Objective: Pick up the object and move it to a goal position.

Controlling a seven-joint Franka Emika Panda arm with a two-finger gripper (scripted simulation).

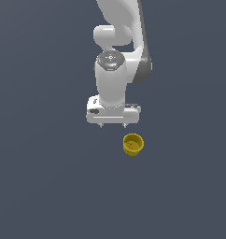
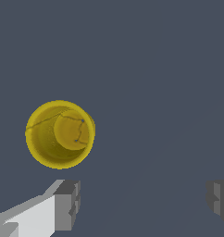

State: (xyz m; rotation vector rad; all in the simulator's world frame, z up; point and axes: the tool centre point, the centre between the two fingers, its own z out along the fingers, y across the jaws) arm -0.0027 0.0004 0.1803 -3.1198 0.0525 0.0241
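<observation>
Right now the gripper (image 1: 113,126) hangs with its 2 fingers (image 2: 66,204) spread wide and empty, so it should shift toward the exterior view's right until the upright yellow cup (image 1: 133,144), standing near it on the floor (image 1: 45,186), sits between them, then descend.

All I get besides the work itself is the table (image 1: 45,186), a flat, even slate-grey plane filling both views edge to edge. My wrist camera shows the same plain surface (image 2: 155,69), unmarked, without seam or border.
</observation>
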